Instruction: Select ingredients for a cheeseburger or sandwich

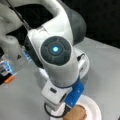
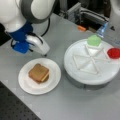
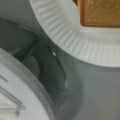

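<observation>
Grey worktop (image 2: 75,105) across the whole scene, and your arm hangs over its left part in a front view, white housing with blue fittings. Your tool (image 2: 41,48) sits low, just beside the far rim of the white paper plate (image 2: 27,85), near it but not over the food; whether its jaws are apart or together, you cannot tell from here, nothing visible in them. On that plate sits the sandwich (image 2: 38,73): a toast-brown bread square on top, a yellow-orange cheese edge peeking out at its right side, something darker beneath. In a front view from behind the arm you catch the same brown bread (image 1: 76,112) in the middle of the plate, right under the wrist. To the right, close beside the plate, stands the white round divided tray (image 2: 75,72). A green square (image 2: 94,40) rests in a far compartment, a red disc (image 2: 114,53) in the compartment at the right edge; the near wedges show bare white. Wrist view gives you the ribbed plate rim (image 3: 75,42), a corner of bread (image 3: 100,12) and the tray's edge (image 3: 22,82) at lower left
</observation>
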Motion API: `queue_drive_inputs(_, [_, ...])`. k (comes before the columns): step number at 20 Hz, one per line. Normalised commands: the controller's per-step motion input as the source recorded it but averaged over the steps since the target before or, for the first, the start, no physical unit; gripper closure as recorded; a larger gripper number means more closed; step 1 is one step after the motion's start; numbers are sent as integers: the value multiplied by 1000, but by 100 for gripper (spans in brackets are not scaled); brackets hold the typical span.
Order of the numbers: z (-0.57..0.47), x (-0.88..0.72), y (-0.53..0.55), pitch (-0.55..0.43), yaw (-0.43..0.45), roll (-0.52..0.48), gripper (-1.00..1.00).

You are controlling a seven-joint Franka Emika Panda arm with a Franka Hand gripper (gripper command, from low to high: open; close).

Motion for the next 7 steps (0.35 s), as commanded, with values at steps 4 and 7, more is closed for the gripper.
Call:
queue_drive_inputs(4, [-55,-726,587,-233,-165,-426,-100])
queue_drive_inputs(7, [-86,-582,447,-231,-130,-415,-100])
